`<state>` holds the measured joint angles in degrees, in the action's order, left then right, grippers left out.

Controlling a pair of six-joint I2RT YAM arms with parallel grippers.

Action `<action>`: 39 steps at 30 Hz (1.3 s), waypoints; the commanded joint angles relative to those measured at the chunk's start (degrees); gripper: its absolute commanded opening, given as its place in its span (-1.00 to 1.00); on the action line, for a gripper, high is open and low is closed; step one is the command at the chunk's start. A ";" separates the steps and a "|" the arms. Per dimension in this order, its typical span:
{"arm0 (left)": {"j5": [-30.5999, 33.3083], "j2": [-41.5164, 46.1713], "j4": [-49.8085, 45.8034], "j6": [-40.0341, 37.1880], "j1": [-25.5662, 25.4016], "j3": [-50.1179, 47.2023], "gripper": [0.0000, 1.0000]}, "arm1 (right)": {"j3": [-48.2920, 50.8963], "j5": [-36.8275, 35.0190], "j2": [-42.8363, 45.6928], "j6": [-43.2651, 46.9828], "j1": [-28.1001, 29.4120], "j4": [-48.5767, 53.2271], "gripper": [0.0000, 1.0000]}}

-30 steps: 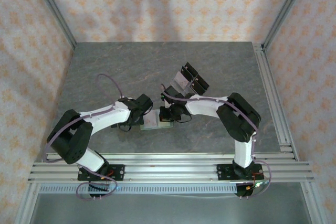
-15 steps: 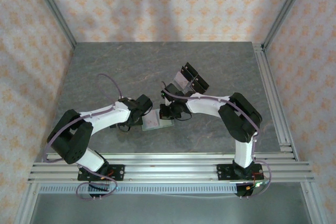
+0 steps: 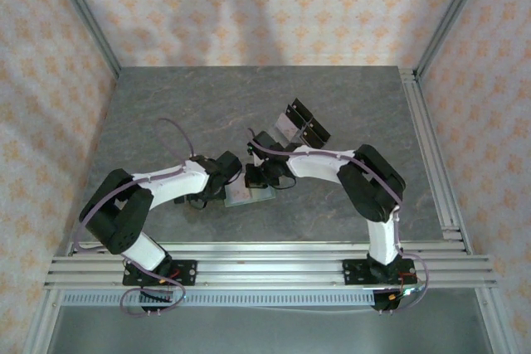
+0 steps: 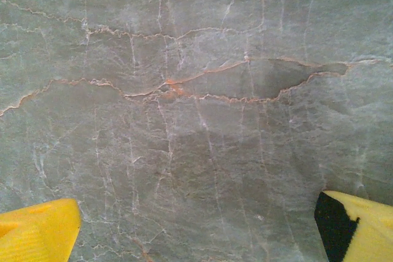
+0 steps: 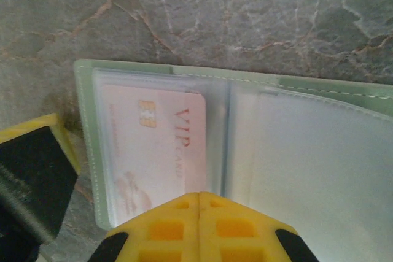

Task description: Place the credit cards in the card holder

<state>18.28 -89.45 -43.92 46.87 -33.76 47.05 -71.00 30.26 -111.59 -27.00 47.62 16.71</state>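
The card holder (image 5: 307, 145) lies open on the table, sage-green with clear sleeves. One pale pink credit card (image 5: 153, 145), marked VIP, sits inside its left sleeve. My right gripper (image 5: 198, 197) is shut, its yellow tips together over the holder's near edge by the fold, nothing between them. A yellow and black finger (image 5: 34, 176) of the left gripper stands just off the holder's left edge. In the top view the card holder (image 3: 251, 197) lies between my left gripper (image 3: 228, 178) and right gripper (image 3: 256, 179). The left gripper (image 4: 196, 231) is open over bare table.
A clear acrylic rack with black pieces (image 3: 299, 126) stands just behind the right arm's wrist. The grey marbled table (image 3: 166, 113) stretches to the patterned walls. Metal rails (image 3: 265, 267) run along the near edge.
The right gripper has shifted a little to the left over the card holder. The left arm has barely moved, and both grippers keep their states.
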 commanded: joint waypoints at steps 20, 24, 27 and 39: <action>-0.19 -1.62 1.35 0.67 0.01 -0.57 0.99 | -1.33 5.70 -2.73 -5.19 1.47 -7.65 -0.92; 0.67 -0.09 -0.28 0.68 -0.04 0.26 0.99 | -0.70 5.09 0.16 -4.87 1.43 -7.25 -0.89; 1.38 1.61 -1.79 0.76 0.01 0.75 0.99 | 0.42 4.16 3.42 -4.44 0.89 -6.37 -0.78; 1.75 8.01 -4.94 0.73 0.04 2.56 0.99 | -1.07 -3.90 7.63 6.95 -3.80 7.85 -0.13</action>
<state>18.46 -82.54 -46.06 46.89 -33.76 48.12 -69.56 30.44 -103.07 -25.52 43.88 17.32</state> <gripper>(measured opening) 0.997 0.431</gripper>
